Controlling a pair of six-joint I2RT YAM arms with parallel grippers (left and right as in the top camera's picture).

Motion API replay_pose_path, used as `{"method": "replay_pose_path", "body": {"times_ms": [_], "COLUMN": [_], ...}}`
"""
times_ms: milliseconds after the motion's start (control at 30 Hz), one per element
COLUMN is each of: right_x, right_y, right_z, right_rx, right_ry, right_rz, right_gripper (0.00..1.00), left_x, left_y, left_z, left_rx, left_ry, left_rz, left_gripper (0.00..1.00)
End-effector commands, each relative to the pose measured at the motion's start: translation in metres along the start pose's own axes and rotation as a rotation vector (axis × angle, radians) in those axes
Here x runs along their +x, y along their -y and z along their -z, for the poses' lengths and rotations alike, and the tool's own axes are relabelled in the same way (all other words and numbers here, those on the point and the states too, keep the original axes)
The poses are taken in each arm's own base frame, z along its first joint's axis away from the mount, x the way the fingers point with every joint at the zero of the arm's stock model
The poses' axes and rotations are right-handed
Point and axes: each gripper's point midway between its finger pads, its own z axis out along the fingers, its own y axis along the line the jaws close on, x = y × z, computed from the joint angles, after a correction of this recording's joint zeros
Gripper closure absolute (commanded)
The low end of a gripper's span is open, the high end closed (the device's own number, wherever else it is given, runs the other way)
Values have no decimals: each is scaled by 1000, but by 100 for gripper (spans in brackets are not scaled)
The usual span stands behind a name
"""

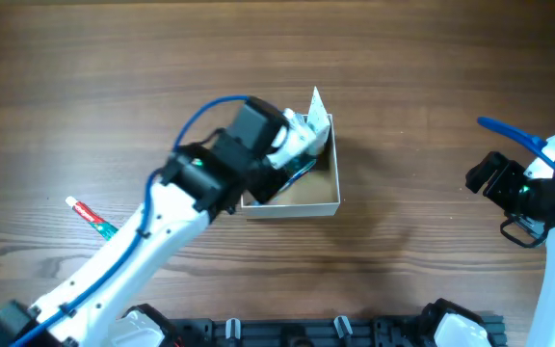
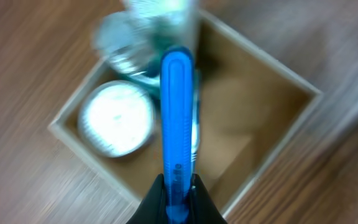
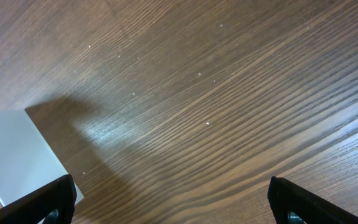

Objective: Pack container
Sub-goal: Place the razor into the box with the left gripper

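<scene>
The container (image 1: 308, 205) is a small square open-top box with white walls and a tan inside, at the table's middle. My left gripper (image 1: 292, 143) hangs over its left part, shut on a blue toothbrush handle (image 2: 177, 118) that points down into the box (image 2: 272, 118). Inside the box lies a round white-lidded jar (image 2: 117, 117) at the left and a blurred clear item behind it. My right gripper (image 1: 485, 175) is open and empty at the far right, above bare table (image 3: 179, 205); a white wall of the box (image 3: 17, 152) shows at its left.
A toothpaste tube (image 1: 91, 216) with a white cap and green end lies on the wooden table at the left, beside my left arm. A black rail runs along the front edge (image 1: 335, 330).
</scene>
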Motion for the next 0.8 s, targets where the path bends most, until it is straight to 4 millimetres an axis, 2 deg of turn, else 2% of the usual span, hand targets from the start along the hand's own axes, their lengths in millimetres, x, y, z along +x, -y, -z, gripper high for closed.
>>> {"method": "replay_pose_path", "body": {"times_ms": [0, 67, 200, 333, 433, 467, 533, 567, 600, 733, 767], "right_x": [-4, -4, -4, -4, -4, -4, -4, -4, -4, -3, -3], "right_y": [-4, -4, -4, -4, -4, -4, -4, -3, -3, -3, -3], "right_z": [2, 2, 2, 2, 2, 2, 2, 2, 2, 2, 2], "right_rx": [-18, -18, -17, -18, -17, -17, -17, -17, -17, -17, -17], "right_ry": [10, 10, 10, 10, 10, 10, 9, 9, 9, 7, 7], "right_rz": [14, 14, 14, 14, 15, 14, 15, 14, 14, 15, 18], "right_gripper": [0, 0, 0, 0, 0, 0, 0, 0, 0, 0, 0], "left_x": [3, 9, 20, 31, 36, 37, 37, 39, 41, 38, 32], "left_y": [21, 29, 32, 34, 35, 36, 34, 31, 26, 0, -10], "left_z": [-24, -39, -71, -93, -100, -101, -101, -100, -99, -72, -54], "left_rx": [47, 66, 83, 97, 103, 103, 93, 77, 51, -104, -141], "left_ry": [-57, -101, -177, -233, -257, -260, -264, -273, -285, -269, -225], "left_rz": [-88, -102, -105, -107, -106, -107, -107, -110, -113, -7, 57], "left_gripper": [96, 96, 96, 96, 92, 87, 63, 54, 49, 48, 48]}}
